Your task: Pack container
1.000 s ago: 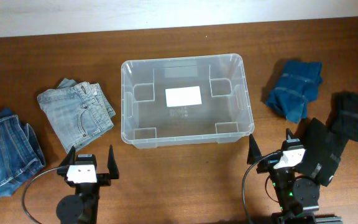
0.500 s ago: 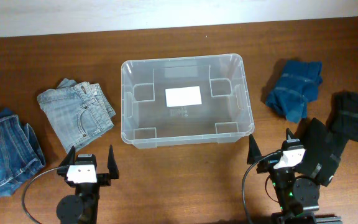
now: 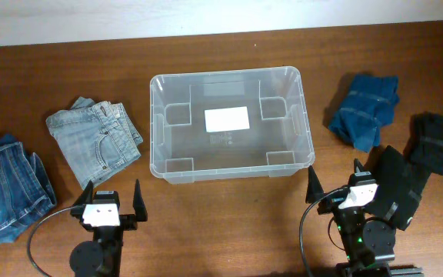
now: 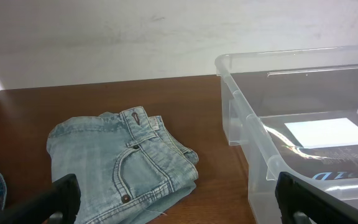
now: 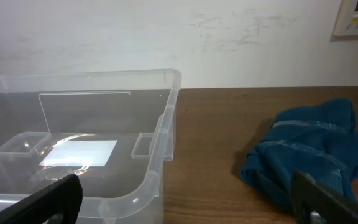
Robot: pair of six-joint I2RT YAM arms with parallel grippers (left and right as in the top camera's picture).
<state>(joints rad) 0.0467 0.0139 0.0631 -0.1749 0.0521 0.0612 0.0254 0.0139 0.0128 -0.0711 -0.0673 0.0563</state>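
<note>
Far left on the table (image 3: 52,69), dark jeans (image 3: 6,188), pale folded jeans (image 3: 94,142) beside, left jaws released, clear container (image 3: 156,154) mid-table with just a white label (image 3: 227,119) on its floor, blue cloth (image 3: 364,108), black cloth (image 3: 437,135) visible only from overhead, right jaws released.

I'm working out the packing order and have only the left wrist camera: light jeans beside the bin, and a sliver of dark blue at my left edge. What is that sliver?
Observer: It is a darker pair of jeans, lying at the table's left edge, left of the light jeans.
Operator: Is there anything on the far side of the bin?
Observer: Yes, a crumpled blue garment lies to the right of the bin, clear of its wall.
Operator: Is that the last piece?
Observer: No, a black garment lies further right still, near the table's right edge.
</note>
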